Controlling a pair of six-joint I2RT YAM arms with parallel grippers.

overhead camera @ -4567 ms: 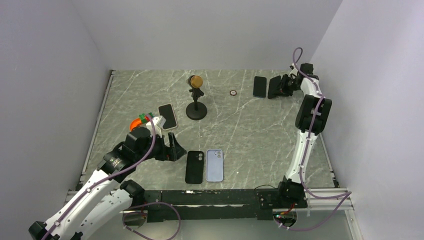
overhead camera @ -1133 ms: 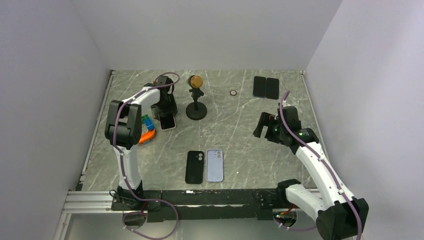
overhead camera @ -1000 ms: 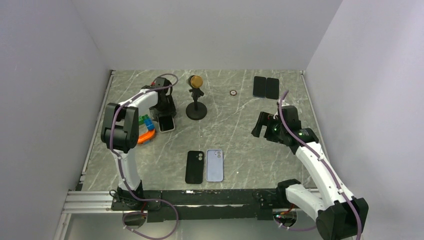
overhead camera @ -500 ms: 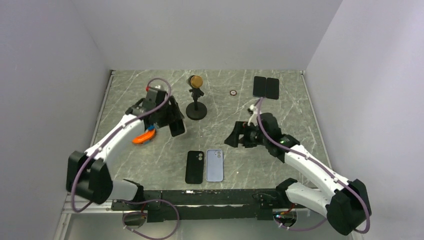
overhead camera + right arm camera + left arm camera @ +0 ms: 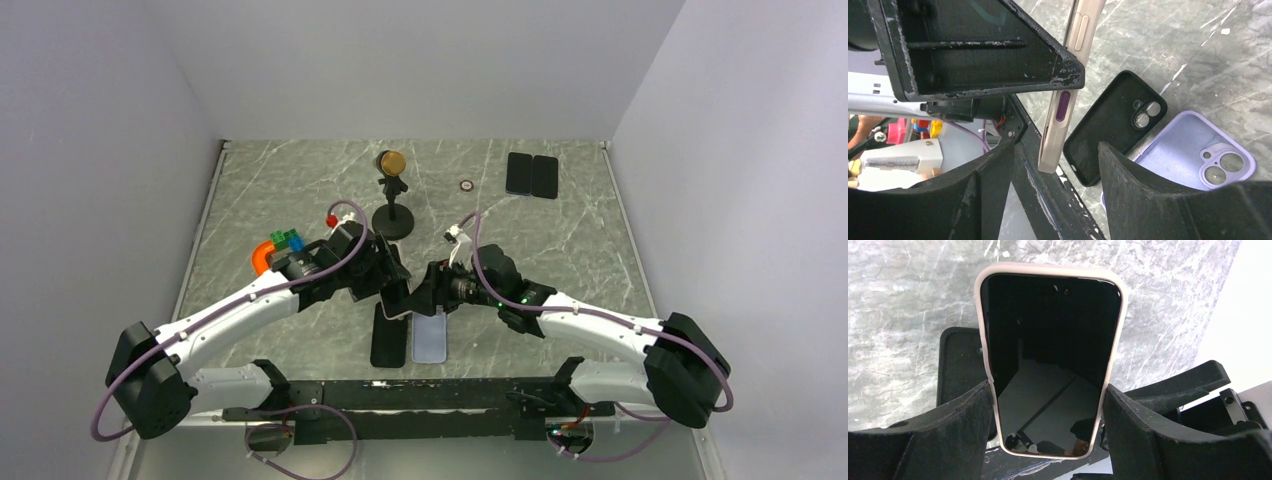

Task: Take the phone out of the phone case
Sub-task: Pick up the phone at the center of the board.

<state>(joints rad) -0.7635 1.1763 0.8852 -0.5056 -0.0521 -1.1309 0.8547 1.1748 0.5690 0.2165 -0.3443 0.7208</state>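
Observation:
My left gripper [image 5: 1048, 390] is shut on a phone in a cream case [image 5: 1050, 345], one finger on each long edge, screen toward the camera. In the top view it [image 5: 385, 280] holds the phone [image 5: 397, 300] tilted above the table's front middle. My right gripper [image 5: 428, 292] faces it from the right. In the right wrist view its jaws [image 5: 1055, 150] are open, one on each side of the cased phone's free end [image 5: 1060, 120], not touching it.
An empty black case [image 5: 388, 338] and an empty lilac case [image 5: 429, 340] lie under the grippers. A black stand with a gold disc [image 5: 391, 200] is behind. Two black phones [image 5: 531, 175] lie back right, a small ring [image 5: 466, 185] near them. Colourful toys [image 5: 275, 248] lie at left.
The left arm has carried the cased phone from the back left to the front middle. The right arm has swung in from the right and now brackets the phone's end.

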